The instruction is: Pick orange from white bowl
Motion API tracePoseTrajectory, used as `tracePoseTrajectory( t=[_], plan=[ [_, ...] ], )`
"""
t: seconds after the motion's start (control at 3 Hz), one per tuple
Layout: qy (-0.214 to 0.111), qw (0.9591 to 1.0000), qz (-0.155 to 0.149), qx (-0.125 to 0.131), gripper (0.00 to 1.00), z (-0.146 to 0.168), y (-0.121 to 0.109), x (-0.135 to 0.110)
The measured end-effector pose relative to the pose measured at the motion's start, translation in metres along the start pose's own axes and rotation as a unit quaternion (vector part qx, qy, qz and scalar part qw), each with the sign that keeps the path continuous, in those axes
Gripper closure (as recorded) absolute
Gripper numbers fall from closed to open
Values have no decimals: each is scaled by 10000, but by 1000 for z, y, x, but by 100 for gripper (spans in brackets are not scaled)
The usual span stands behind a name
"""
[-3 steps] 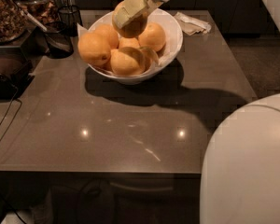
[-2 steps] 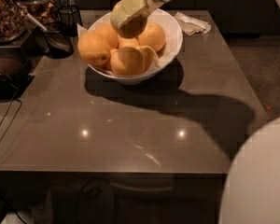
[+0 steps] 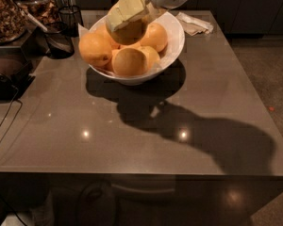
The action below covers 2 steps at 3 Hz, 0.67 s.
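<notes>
The white bowl point(image 3: 174, 36) stands at the back of the table and holds several yellow-orange oranges. My gripper point(image 3: 126, 19) reaches in from the top right and sits over the middle of the bowl. Its cream fingers point(image 3: 118, 17) are closed over the top of one orange point(image 3: 129, 33), which they hold above the pile. Other oranges lie at the left point(image 3: 95, 49), front point(image 3: 128, 61) and right point(image 3: 155, 36) of the bowl.
A black wire-mesh cup point(image 3: 60, 40) and a second one point(image 3: 70, 17) stand left of the bowl, beside containers of brown food point(image 3: 4, 13). A crumpled napkin point(image 3: 194, 24) lies at the back right. The table's right edge point(image 3: 254, 93) drops to the floor.
The large white robot body at the lower right has moved out of view. The gripper has moved a short way, carrying the same orange.
</notes>
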<state>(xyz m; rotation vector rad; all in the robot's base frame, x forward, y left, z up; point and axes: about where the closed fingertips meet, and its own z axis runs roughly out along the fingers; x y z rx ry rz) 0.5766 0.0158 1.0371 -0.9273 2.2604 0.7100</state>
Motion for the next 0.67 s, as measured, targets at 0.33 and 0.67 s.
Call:
tracePoseTrajectory(
  t=[0.33, 0.67],
  plan=[
    [-185, 9997, 65, 136, 100, -11, 28, 9],
    [-340, 9989, 162, 295, 100, -20, 51, 22]
  ],
)
